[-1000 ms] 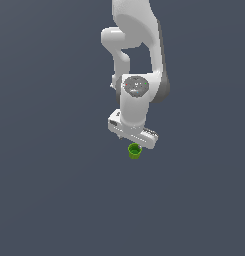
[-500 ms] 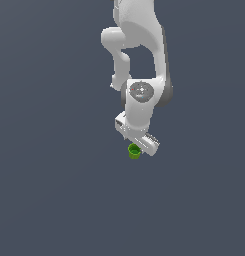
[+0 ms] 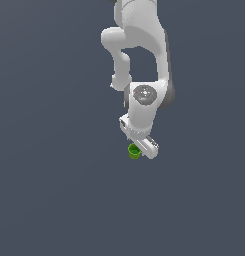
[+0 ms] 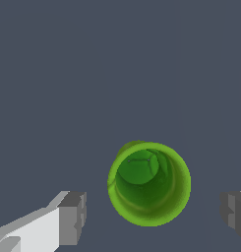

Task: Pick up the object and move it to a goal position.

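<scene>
A flat, uniform slate-grey bench [image 3: 54, 200] fills both views from edge to edge, with no seam, wall or horizon to mark where the surface ends and the room begins. The white arm [image 3: 139, 45] reaches down from the top of the exterior view and folds at the wrist, so that the claw [image 3: 140, 146] sits low over the bench, just beside the green cup [image 3: 134, 151]. In that view the cup shows only partly, at the side of the claw toward the exterior view's left. The wrist view looks straight down into the cup [image 4: 149, 183]: a bright green rim around a darker hollow, standing upright on the grey surface. The claw [image 4: 154, 214] is spread wide, its grey fingertips [image 4: 73, 216] well apart, one to each side of the cup with clear grey bench between each fingertip and the rim, touching neither.
</scene>
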Robot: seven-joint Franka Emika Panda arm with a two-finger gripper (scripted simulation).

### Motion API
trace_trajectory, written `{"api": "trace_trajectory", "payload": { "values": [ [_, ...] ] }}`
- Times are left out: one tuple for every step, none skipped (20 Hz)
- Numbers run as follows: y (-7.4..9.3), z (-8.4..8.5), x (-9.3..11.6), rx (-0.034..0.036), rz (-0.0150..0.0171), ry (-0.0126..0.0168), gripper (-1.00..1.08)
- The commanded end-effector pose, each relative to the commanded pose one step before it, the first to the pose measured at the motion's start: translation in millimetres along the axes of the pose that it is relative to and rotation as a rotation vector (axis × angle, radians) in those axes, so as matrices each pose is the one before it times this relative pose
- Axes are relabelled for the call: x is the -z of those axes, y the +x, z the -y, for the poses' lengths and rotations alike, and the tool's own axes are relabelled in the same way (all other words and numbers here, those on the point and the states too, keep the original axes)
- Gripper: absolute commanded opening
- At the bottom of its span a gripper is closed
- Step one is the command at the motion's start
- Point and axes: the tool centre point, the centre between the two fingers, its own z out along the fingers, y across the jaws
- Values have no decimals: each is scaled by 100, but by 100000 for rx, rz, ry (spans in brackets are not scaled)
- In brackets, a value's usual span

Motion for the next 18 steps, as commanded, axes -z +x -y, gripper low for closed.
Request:
{"api": "trace_trajectory", "payload": {
  "values": [
    [-87,99,-146,-2402,-105,110,100],
    [-29,26,-40,-585,-22,23,100],
    [-22,19,-31,-457,-17,18,100],
    [-17,15,-22,-323,-12,13,100],
    [-10,8,-13,-195,-7,8,100],
    [-1,2,-4,-69,-3,3,100],
    [-1,-13,17,451,30,-33,100],
    [-2,0,-39,0,0,0,100],
    [-7,1,-115,0,0,0,100],
    [-12,2,-192,0,0,0,100],
    [20,-19,-264,-69,-4,4,100],
    [-22,1,-343,0,0,0,100],
    [9,-21,-414,-69,-4,3,100],
    [3,-22,-486,-69,-5,3,100],
    [-39,-2,-559,0,0,0,100],
    [11,-31,-587,-97,-7,4,100],
    [2,-20,-518,-69,-5,3,100],
    [-27,5,-443,0,0,0,100]
  ]
}}
